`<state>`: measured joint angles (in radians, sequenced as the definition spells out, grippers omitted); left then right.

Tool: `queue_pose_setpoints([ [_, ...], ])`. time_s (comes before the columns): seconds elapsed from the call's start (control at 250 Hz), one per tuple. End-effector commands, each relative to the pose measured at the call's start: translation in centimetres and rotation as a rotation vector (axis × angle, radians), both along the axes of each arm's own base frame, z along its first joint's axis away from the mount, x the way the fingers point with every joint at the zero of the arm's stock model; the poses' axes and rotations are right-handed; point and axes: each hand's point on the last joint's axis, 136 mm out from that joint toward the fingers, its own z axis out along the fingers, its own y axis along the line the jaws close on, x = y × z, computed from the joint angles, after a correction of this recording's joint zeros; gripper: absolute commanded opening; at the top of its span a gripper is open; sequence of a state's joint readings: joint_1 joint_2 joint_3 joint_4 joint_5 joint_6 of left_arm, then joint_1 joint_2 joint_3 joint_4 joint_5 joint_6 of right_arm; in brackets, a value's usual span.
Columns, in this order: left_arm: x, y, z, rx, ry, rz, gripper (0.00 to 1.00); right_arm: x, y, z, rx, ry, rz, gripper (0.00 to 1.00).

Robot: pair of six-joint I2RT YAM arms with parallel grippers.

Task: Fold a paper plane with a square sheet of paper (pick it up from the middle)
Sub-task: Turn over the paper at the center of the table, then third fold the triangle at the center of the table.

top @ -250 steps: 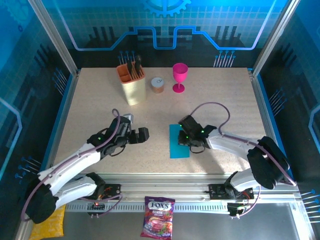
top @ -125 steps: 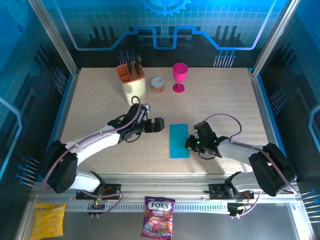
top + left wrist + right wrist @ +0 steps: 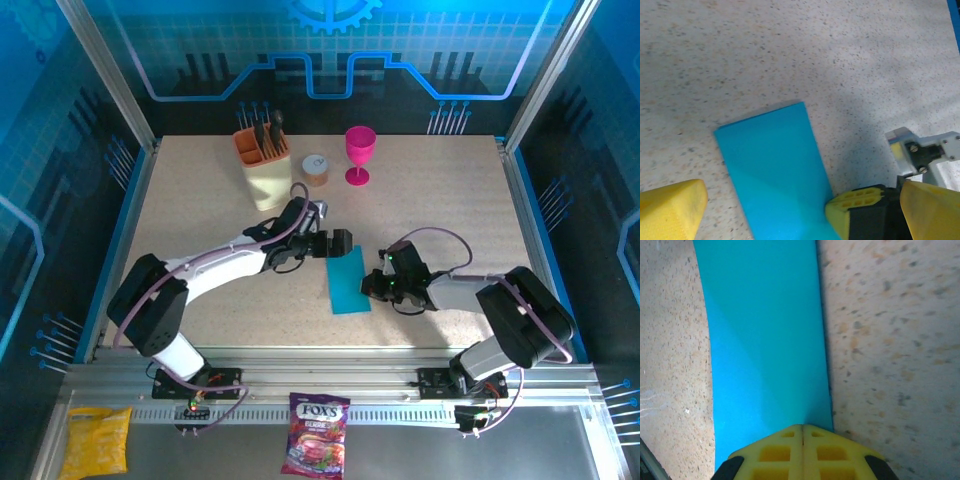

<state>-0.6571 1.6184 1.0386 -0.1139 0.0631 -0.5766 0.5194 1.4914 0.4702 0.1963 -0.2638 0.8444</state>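
The square sheet of paper (image 3: 348, 285) is bright cyan and lies on the table folded into a narrow strip, slightly tilted. My right gripper (image 3: 372, 285) comes low from the right. It is shut, and its yellow tips (image 3: 802, 427) press on the paper (image 3: 765, 330) just inside its right edge. A faint shaded bend runs across the sheet from the tips. My left gripper (image 3: 340, 243) hovers above the strip's far end, open. In the left wrist view its fingertips (image 3: 670, 210) straddle the paper (image 3: 772, 165), and the right gripper's tip (image 3: 860, 207) is seen there too.
At the back stand a beige holder with utensils (image 3: 262, 165), a small tin (image 3: 315, 170) and a pink goblet (image 3: 359, 152). A purple candy bag (image 3: 315, 445) and a yellow snack bag (image 3: 95, 440) lie beyond the front rail.
The left arm has swung right, bringing its open gripper to the paper's far end. The right gripper pulled back right, then returned to the paper's edge. The strip has rotated slightly, its near end now further left.
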Motion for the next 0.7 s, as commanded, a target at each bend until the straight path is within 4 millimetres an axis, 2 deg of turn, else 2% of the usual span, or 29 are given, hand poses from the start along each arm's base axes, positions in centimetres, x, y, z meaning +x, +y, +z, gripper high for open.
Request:
queue_pose_setpoints([
  [0.0, 0.2, -2.2, 0.1, -0.05, 0.02, -0.057, 1.0, -0.4, 1.1, 0.2, -0.005, 0.012, 0.052, 0.0],
  [0.244, 0.8, -3.8, -1.7, -0.089, 0.064, -0.068, 1.0, -0.7, 1.4, 3.0, 0.007, -0.04, 0.075, 0.0],
  [0.344, 0.8, -4.0, -2.2, -0.087, 0.075, -0.069, 1.0, -1.3, 1.2, 3.4, 0.003, -0.047, 0.075, 0.0],
  [0.531, 0.9, -4.1, -2.8, -0.08, 0.081, -0.067, 1.0, -2.5, 1.3, 3.0, 0.006, -0.043, 0.069, 0.0],
  [0.699, 0.8, -4.2, -3.2, -0.076, 0.088, -0.068, 1.0, -3.1, 1.0, 1.3, 0.0, -0.034, 0.053, 0.0],
])
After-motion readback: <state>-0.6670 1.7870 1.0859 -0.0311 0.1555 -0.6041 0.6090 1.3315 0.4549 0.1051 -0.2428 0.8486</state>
